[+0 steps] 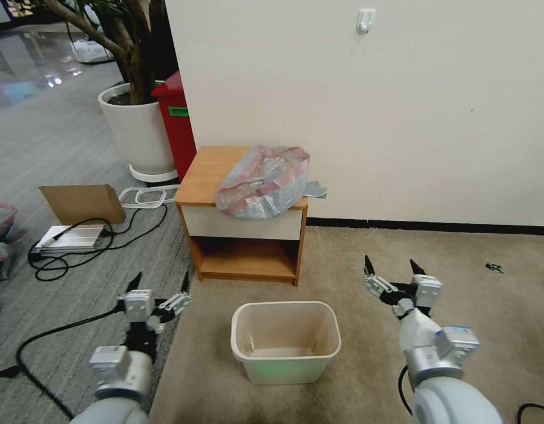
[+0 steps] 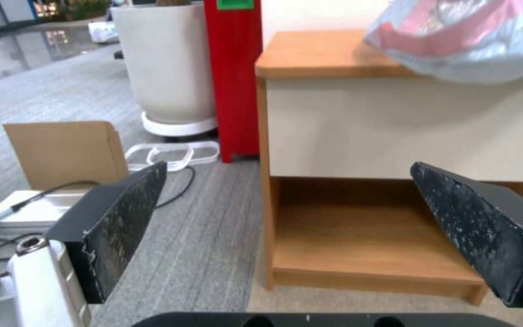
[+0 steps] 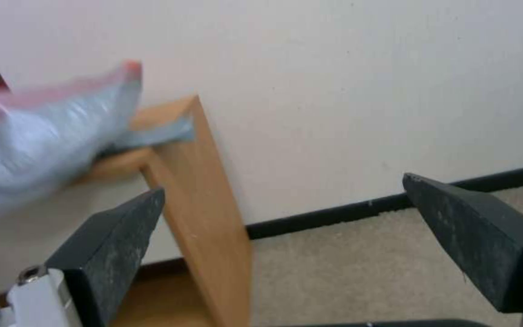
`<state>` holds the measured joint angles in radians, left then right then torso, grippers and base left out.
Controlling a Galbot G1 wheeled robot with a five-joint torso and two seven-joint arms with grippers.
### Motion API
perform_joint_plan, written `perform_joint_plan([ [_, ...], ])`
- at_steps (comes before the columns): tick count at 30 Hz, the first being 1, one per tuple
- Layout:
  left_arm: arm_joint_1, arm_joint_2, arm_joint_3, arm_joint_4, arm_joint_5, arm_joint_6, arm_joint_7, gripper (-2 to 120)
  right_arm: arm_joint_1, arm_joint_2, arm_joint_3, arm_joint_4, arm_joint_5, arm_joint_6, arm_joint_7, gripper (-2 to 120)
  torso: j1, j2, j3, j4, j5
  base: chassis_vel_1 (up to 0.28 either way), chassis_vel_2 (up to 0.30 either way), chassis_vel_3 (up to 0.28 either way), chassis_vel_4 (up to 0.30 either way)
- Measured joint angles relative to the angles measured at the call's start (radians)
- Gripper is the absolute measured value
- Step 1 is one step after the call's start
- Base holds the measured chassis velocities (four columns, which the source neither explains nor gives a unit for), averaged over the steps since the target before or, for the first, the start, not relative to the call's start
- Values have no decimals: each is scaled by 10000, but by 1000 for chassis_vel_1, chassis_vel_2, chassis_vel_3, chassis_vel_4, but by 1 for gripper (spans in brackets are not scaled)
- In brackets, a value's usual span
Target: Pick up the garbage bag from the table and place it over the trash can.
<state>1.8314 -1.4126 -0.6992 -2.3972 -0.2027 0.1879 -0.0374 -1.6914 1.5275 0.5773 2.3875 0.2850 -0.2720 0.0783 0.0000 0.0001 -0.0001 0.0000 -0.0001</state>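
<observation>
The crinkled grey garbage bag [image 1: 263, 181] with a pink-red band lies bunched on the right half of the table [image 1: 206, 171], hanging a little over the front edge; it also appears as the bag [image 2: 473, 36] and the bag [image 3: 37, 136] in the wrist views. The cream trash can [image 1: 285, 341] stands upright and empty on the carpet in front of the table. My left gripper [image 1: 159, 282] hovers open, low and left of the can. My right gripper [image 1: 391, 268] hovers open to the can's right. Both hold nothing.
A tall red bin [image 1: 176, 126] and a large white plant pot [image 1: 136, 129] stand left of the table. A cardboard piece [image 1: 82, 203], a metal box [image 1: 69, 238] and black cables [image 1: 60, 330] lie on the grey floor at left. The wall [image 1: 401, 106] is right behind the table.
</observation>
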Motion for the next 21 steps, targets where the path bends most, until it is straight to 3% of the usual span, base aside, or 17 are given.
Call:
perform_joint_plan([
  [3,551,233,-327,-770,-440,395,-110,100,-99,2,24,245,251,-222,58,100,1,0,0,0,1,0,0,0,0],
  [7,1180,494,-690,-1120,-932,838,-230,100,-25,-160,18,219,547,-278,143,100,1,0,0,-1,0,0,0,0,0],
  [11,1303,552,-771,-1134,-1043,934,-259,100,494,-931,-73,-365,1653,-323,474,100,0,0,0,2,-2,0,0,0,0],
  [18,1361,597,-849,-1104,-1144,934,-373,100,1484,-928,-302,-1178,3120,-359,600,100,1,0,1,1,-5,0,0,0,0],
  [21,1388,630,-929,-1091,-1239,890,-508,100,2187,-822,-389,-1738,4366,-337,633,100,0,0,1,1,0,0,0,0,0],
])
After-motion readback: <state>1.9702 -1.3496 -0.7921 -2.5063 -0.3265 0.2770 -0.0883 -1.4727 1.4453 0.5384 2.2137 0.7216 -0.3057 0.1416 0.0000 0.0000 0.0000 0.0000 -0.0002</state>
